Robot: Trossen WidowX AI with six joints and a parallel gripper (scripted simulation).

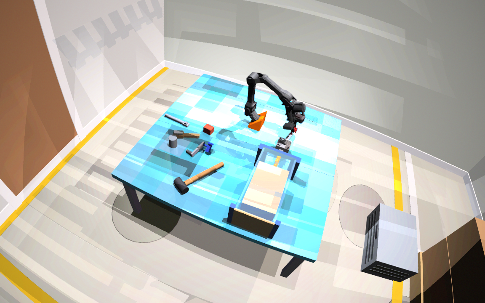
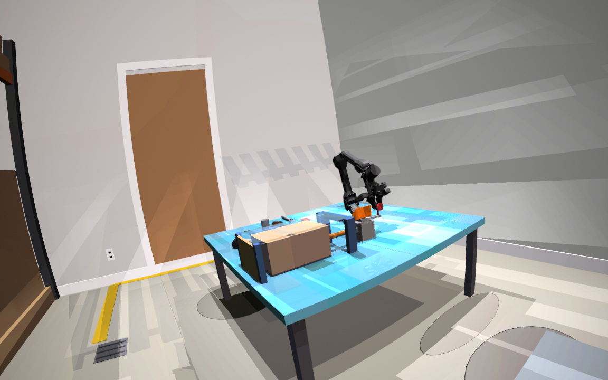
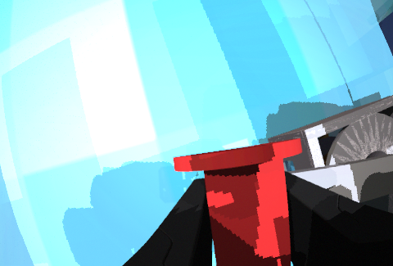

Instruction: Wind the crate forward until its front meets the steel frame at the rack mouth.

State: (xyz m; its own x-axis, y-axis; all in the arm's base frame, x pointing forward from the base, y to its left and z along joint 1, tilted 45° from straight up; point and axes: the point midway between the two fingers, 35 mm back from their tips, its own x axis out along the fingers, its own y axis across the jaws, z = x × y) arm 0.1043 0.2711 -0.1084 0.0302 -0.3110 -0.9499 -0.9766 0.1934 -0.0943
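Note:
My gripper (image 1: 293,130) (image 2: 379,207) (image 3: 235,183) is shut on the red grip of the winch handle (image 1: 289,136) (image 2: 379,206) (image 3: 247,213), one finger on each side. The handle's arm reaches over the top of the grey winch (image 1: 284,144) (image 2: 367,230) (image 3: 303,151); its key is hidden. An orange-yellow strap (image 1: 277,160) (image 2: 338,234) runs from the winch to the tan crate (image 1: 268,180) (image 2: 299,248). The crate looks flat inside the clear-panelled cubby. A gap shows between its front and the blue frame (image 1: 296,168) (image 2: 351,236) at the winch end.
An orange wedge (image 1: 257,122) (image 2: 361,212) stands by the arm's base. A black mallet (image 1: 181,185), a hammer (image 1: 190,135), a wrench (image 1: 176,119), a grey cylinder (image 1: 173,141), a red block (image 1: 208,129) and a blue-gripped grey tool (image 1: 209,147) lie across the bench.

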